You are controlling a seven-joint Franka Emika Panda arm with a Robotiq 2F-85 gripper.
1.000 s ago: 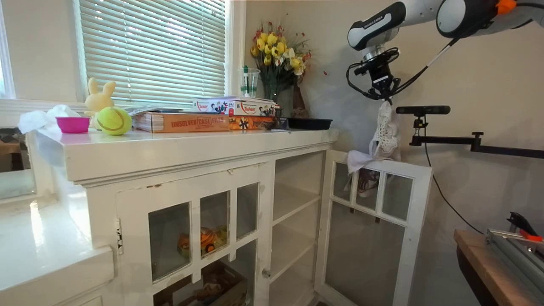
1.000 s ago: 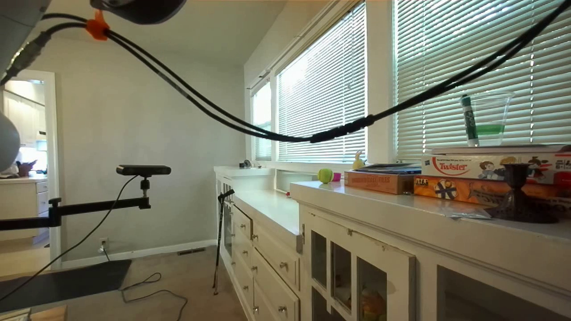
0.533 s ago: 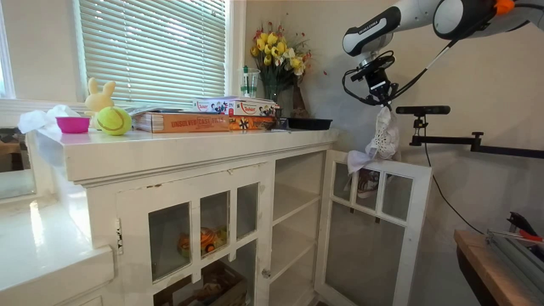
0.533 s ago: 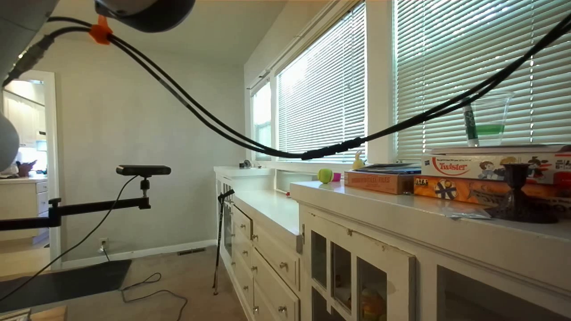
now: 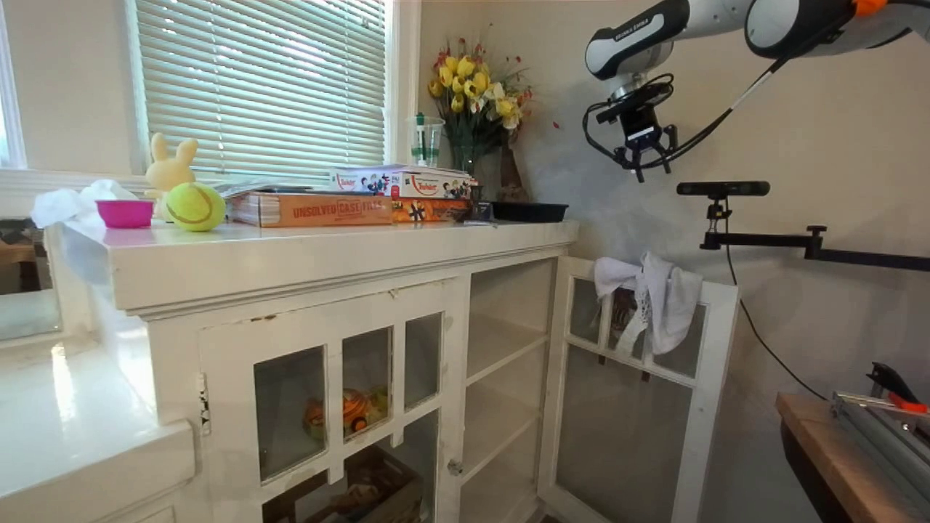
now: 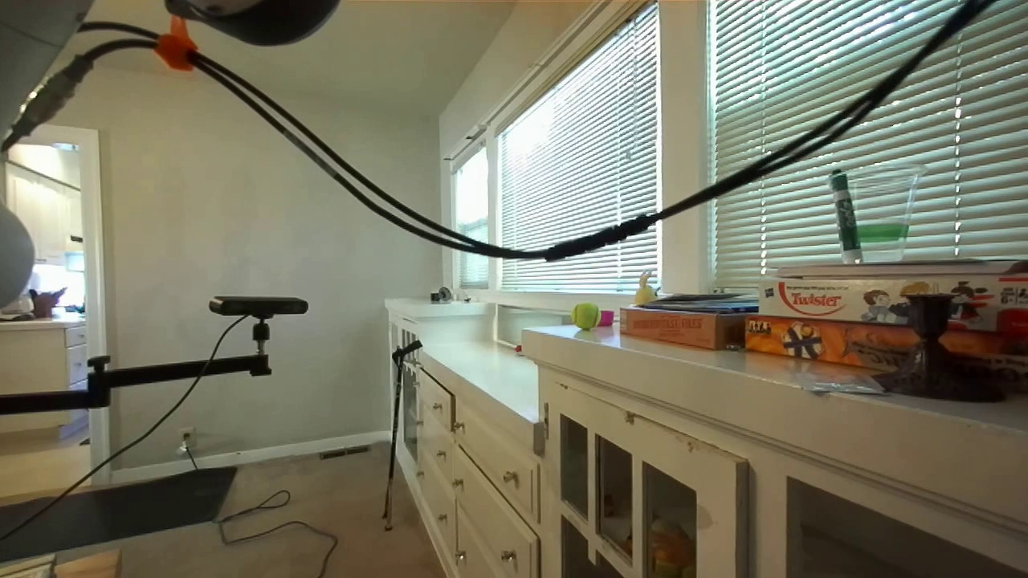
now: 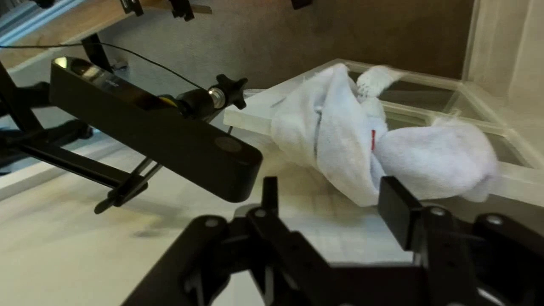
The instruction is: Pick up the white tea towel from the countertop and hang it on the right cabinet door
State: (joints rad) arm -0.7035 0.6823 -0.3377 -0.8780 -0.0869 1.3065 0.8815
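The white tea towel (image 5: 670, 305) lies draped over the top edge of the open right cabinet door (image 5: 706, 407), bunched, with one part hanging down the glazed front. In the wrist view the towel (image 7: 340, 140) is folded over the door's top rail (image 7: 246, 118), and a small red tag shows. Above it, apart from the cloth, my gripper (image 5: 653, 173) points downward with its jaws spread. Nothing sits between the fingertips of the gripper (image 7: 329, 187) in the wrist view. Neither towel nor gripper shows in the exterior view with the long black cable (image 6: 598, 239).
A black camera (image 5: 723, 188) on an arm stands close beside the gripper; in the wrist view this camera (image 7: 157, 131) looms large. The countertop (image 5: 327, 247) bears game boxes (image 5: 341, 209), a tennis ball (image 5: 195, 206) and a black tray (image 5: 529, 211). A wooden table (image 5: 835, 443) is nearby.
Earlier the gripper was shut on the towel's upper end, holding it up above the door. It has since opened and moved slightly sideways, and the freed end has dropped over the door's front.
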